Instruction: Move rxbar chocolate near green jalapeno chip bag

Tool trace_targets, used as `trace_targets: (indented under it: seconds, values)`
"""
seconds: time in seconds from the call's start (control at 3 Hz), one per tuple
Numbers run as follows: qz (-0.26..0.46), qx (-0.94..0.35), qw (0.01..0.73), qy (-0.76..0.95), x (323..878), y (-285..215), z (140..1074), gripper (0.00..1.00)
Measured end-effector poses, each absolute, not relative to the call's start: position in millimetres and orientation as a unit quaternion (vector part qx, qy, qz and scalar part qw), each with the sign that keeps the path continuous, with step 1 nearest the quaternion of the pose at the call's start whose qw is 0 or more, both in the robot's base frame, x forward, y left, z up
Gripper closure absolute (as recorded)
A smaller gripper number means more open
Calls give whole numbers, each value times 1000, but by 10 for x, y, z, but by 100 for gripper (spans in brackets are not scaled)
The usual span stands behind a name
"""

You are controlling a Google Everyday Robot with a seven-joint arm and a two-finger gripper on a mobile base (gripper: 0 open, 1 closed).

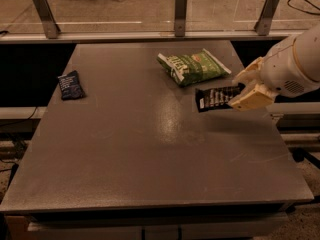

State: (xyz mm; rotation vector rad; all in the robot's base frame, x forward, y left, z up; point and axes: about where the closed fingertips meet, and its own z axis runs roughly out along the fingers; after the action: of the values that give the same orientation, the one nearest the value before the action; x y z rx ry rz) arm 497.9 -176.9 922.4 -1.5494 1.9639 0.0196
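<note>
The black rxbar chocolate [216, 98], with white lettering, is held at its right end in my gripper [245, 91] at the right side of the table. The bar sticks out to the left and hangs just above the table top. The green jalapeno chip bag [192, 67] lies on the table just up and to the left of the bar, a short gap apart. The gripper's cream fingers [252, 97] are shut on the bar.
A small dark blue packet [70, 85] lies near the table's left edge. The grey table [140, 149] has a rail with metal posts [180, 6] behind it. My white arm [295, 64] reaches in from the right.
</note>
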Motion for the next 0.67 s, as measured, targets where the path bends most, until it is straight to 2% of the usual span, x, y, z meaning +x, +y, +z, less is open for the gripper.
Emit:
trace_targets:
  seconds: [0.67]
  values:
    - [5, -569, 335, 751, 5522, -2368, 9073, 100]
